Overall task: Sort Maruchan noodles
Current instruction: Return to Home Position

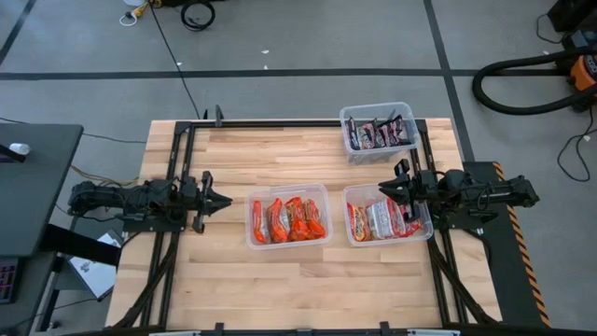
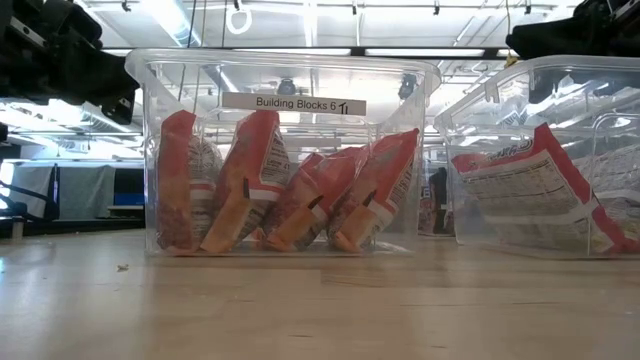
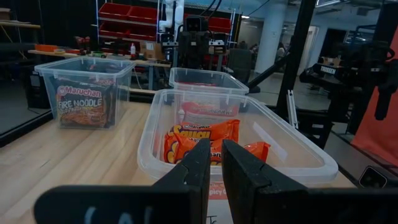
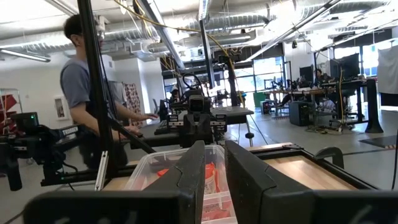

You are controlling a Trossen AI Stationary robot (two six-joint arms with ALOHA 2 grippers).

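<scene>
I have both arms parked at the counter (image 1: pixel 280 280) edges, left gripper (image 1: pixel 222 199) and right gripper (image 1: pixel 382 189) each closed to a sliver on nothing. The Maruchan noodles (image 1: pixel 287 220) stand sorted in three clear bins (image 1: pixel 287 187), so little seems left.

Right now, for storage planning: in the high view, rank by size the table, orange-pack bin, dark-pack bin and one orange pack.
1. Table.
2. Orange-pack bin and dark-pack bin, too alike to rank.
3. Orange pack.
</scene>
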